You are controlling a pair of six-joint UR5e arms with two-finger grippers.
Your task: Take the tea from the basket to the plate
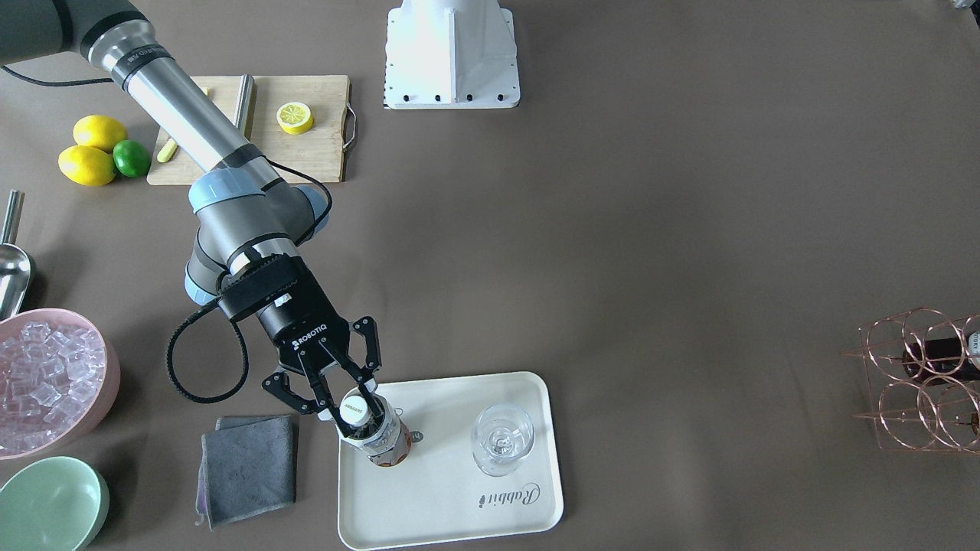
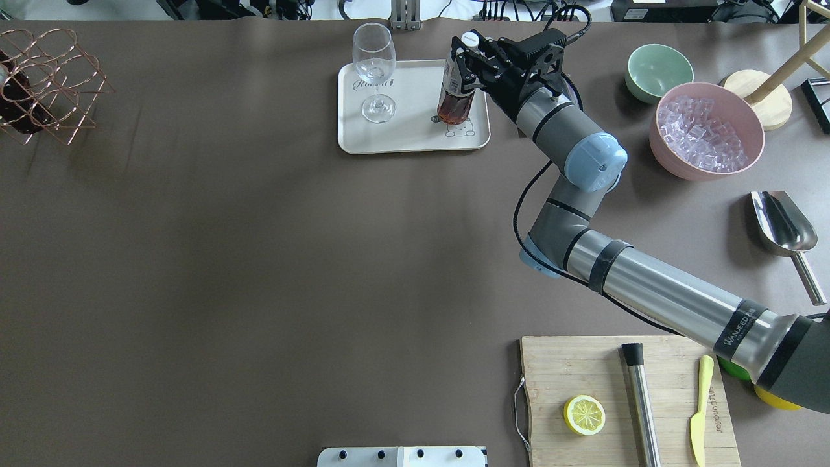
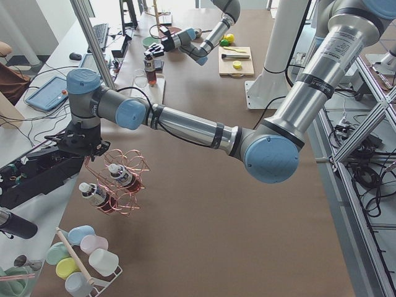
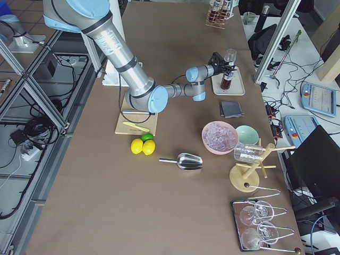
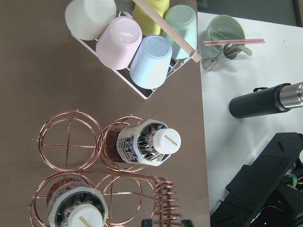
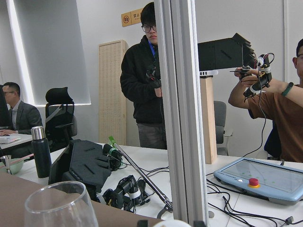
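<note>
The tea (image 1: pixel 383 442), a small bottle of reddish-brown liquid with a white cap, stands upright on the cream plate (image 1: pixel 459 505), near the bear drawing (image 2: pixel 459 130). My right gripper (image 1: pixel 351 396) comes in from the side and is shut on the tea just below its cap (image 2: pixel 468 40). Two more bottles (image 5: pixel 144 146) lie in the copper wire basket (image 5: pixel 94 156) at the table's far end (image 2: pixel 45 78). My left gripper (image 3: pixel 80 145) holds that basket by its handle. It shows only from the side, but it is shut on the handle.
A clear wine glass (image 1: pixel 501 436) stands on the plate beside the tea. A grey cloth (image 1: pixel 246 468), a pink bowl of ice (image 1: pixel 50 379) and a green bowl (image 1: pixel 50 505) lie past the plate. A wooden board (image 1: pixel 321 145), lemons and a metal scoop (image 1: pixel 11 268) sit behind the right arm.
</note>
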